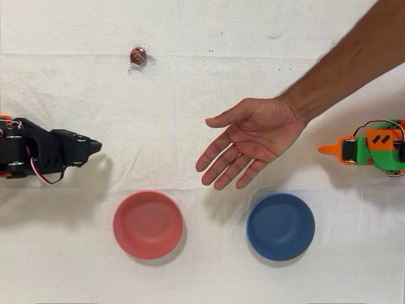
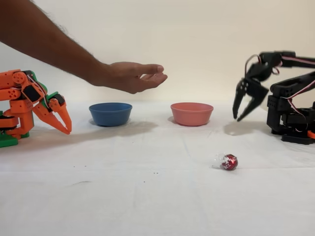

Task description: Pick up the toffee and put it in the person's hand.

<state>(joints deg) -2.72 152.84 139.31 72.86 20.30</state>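
Note:
The toffee (image 1: 138,56) (image 2: 229,162), a small dark red shiny candy, lies alone on the white cloth. My black gripper (image 1: 95,147) (image 2: 244,109) hangs above the cloth at the left edge of the overhead view, well apart from the toffee. Its fingers are slightly apart and hold nothing. The person's hand (image 1: 250,140) (image 2: 132,76) is held palm up in the air over the middle of the table, above and between the two bowls, its forearm reaching in from the top right of the overhead view.
A pink bowl (image 1: 148,223) (image 2: 191,113) and a blue bowl (image 1: 280,226) (image 2: 110,113) stand side by side on the cloth. The idle orange arm (image 1: 367,148) (image 2: 34,105) rests at the opposite side from mine.

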